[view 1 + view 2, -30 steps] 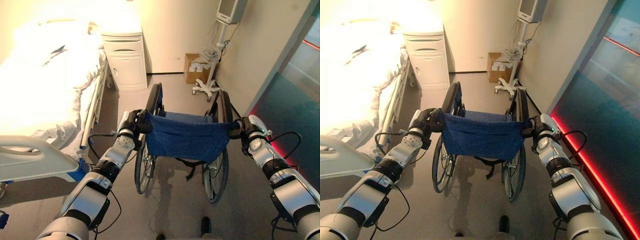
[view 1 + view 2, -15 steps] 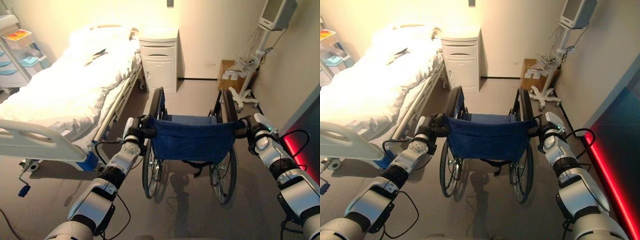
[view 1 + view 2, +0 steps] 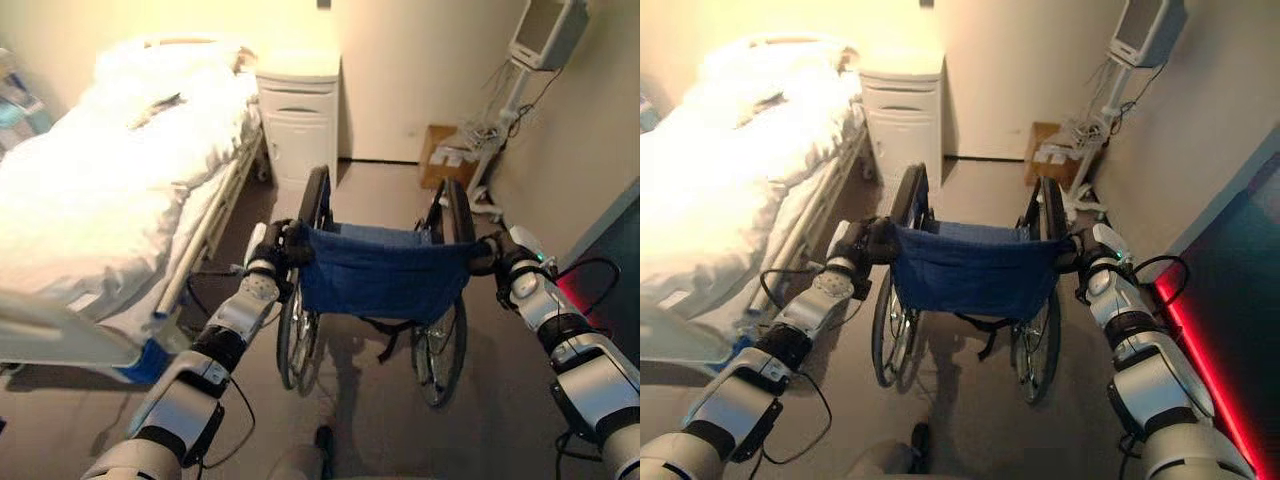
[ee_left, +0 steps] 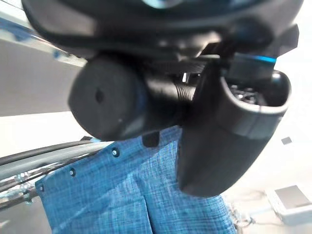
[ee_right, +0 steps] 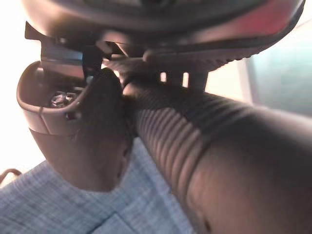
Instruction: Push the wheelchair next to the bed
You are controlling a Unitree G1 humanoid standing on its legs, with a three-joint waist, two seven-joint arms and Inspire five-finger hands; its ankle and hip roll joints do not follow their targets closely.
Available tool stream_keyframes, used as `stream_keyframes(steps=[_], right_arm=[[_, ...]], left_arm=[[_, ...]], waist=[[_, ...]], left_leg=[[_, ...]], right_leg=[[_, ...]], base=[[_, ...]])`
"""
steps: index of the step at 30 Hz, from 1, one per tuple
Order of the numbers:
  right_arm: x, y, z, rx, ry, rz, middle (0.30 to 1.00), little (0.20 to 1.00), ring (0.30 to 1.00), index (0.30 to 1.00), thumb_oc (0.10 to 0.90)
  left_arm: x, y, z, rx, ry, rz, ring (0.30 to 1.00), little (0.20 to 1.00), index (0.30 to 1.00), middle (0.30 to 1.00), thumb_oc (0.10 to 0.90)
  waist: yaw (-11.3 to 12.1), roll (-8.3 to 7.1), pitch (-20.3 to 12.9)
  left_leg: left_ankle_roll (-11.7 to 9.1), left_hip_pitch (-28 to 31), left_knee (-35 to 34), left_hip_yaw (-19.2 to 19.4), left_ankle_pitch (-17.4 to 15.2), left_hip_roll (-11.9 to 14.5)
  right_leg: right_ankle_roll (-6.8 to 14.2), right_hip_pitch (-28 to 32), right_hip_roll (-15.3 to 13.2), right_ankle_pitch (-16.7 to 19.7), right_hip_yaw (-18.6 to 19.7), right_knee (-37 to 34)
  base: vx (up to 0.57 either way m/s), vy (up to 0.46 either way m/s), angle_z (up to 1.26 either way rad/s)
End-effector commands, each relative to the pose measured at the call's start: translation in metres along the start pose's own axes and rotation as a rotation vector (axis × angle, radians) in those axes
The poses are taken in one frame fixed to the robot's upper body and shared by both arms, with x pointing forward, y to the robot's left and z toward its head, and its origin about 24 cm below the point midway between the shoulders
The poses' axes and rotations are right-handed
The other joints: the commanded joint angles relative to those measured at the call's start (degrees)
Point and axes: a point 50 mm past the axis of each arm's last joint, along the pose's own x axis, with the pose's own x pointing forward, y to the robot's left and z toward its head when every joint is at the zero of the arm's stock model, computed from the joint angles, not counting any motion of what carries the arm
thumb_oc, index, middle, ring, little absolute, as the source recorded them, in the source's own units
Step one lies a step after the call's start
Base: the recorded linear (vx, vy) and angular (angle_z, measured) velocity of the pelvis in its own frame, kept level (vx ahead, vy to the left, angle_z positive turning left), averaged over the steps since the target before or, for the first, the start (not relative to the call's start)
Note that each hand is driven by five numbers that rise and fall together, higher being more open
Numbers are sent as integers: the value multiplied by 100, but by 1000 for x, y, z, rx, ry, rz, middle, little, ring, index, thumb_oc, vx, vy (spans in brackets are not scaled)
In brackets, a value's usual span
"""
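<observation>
A wheelchair (image 3: pixel 385 275) with a blue cloth back and black wheels stands on the floor in front of me, facing away. My left hand (image 3: pixel 272 248) is curled round its left push handle (image 4: pixel 109 102), thumb wrapped over the black grip. My right hand (image 3: pixel 497 256) is curled round the right push handle (image 5: pixel 195 141). The bed (image 3: pixel 110 190) with white bedding lies to the left, its side rail close to the chair's left wheel (image 3: pixel 292 325).
A white bedside cabinet (image 3: pixel 296 115) stands against the far wall beside the bed's head. A monitor stand (image 3: pixel 500 130) on wheels and a cardboard box (image 3: pixel 436 155) sit at the far right. A wall with a red light strip (image 3: pixel 1205 370) runs along the right.
The camera has shifted between frames, so the bed and the room slide sideways. Both hands stay curled on the push handles. The wheelchair sits a little nearer the cabinet than a second ago.
</observation>
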Motion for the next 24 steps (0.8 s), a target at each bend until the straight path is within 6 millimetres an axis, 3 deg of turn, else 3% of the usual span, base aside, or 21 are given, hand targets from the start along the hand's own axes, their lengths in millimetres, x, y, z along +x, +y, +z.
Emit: stream_keyframes(steps=[1,3,4,5,6,7,10,14,16,18,20,24], right_arm=[[-3,17,31,-17,-209,164,300,300,300,300,400],[-2,13,35,4,-209,144,300,300,300,300,400],[-2,13,35,4,-209,144,300,300,300,300,400],[-1,8,36,23,-210,115,300,300,300,300,400],[-1,8,36,23,-213,112,300,300,300,300,400],[-2,7,38,27,-210,102,300,300,300,300,400],[-2,2,44,24,-211,94,300,300,300,300,400],[-1,-10,51,29,-227,81,300,300,300,300,400],[-1,-14,51,3,-230,96,300,300,300,300,400],[-2,-16,44,7,-215,98,300,300,300,300,400],[-2,-13,35,-9,-202,98,300,300,300,300,400],[-1,-14,25,-12,-175,84,300,300,300,300,400]], left_arm=[[-23,-47,-73,50,231,-222,300,300,300,300,400],[-19,-45,-66,65,213,-222,300,300,300,300,400],[-19,-45,-66,65,213,-222,300,300,300,300,400],[-17,-43,-63,79,190,-224,300,300,300,300,400],[-17,-43,-63,80,189,-223,300,300,300,300,400],[-16,-43,-62,85,183,-225,300,300,300,300,400],[-16,-40,-62,85,180,-215,300,300,300,300,400],[-13,-34,-56,81,170,-173,300,300,300,300,400],[-13,-33,-58,53,190,-188,300,300,300,300,400],[-16,-36,-62,66,199,-197,300,300,300,300,400],[-17,-41,-64,59,205,-202,300,300,300,300,400],[-19,-53,-63,37,202,-234,300,300,300,300,400]], waist=[[-2,-12,162],[-69,26,216],[-69,26,216],[-186,10,321],[-203,5,339],[-275,-24,364],[-356,-52,414],[-370,-181,493],[-447,-243,492],[-546,-284,482],[-608,-299,506],[-687,-319,492]], left_leg=[[-612,107,-141,-109,-519,-144],[-645,387,-170,-391,-635,-95],[-645,387,-170,-391,-635,-95],[-604,639,-228,-698,-894,-142],[-597,671,-223,-734,-943,-152],[-571,771,-213,-852,-1123,-168],[-586,804,23,-980,-1366,-69],[-789,518,675,-832,-1430,212],[-868,485,993,-793,-1461,443],[-1068,624,1225,-606,-1279,796],[-1090,575,1508,-545,-1059,953],[-1104,673,1659,-187,-889,1019]], right_leg=[[35,-86,52,1004,-243,-446],[23,-507,-244,1313,-153,-1175],[23,-507,-244,1313,-153,-1175],[71,-905,-581,1859,111,-1793],[88,-940,-626,1947,151,-1865],[171,-1127,-837,2275,374,-2246],[238,-1157,-1034,2405,582,-2577],[279,-1075,-947,2119,408,-2193],[234,-1136,-791,1775,382,-1686],[45,-1050,-688,1638,118,-1548],[-139,-862,-528,1489,46,-1539],[-315,-582,-381,1358,-231,-1641]], base=[[229,-323,-22],[135,-290,-14],[194,-418,6],[167,-335,20],[297,-512,48],[245,-343,43],[269,-468,62],[171,-548,43],[232,-548,73],[238,-414,100],[234,-486,86],[203,-362,75]])
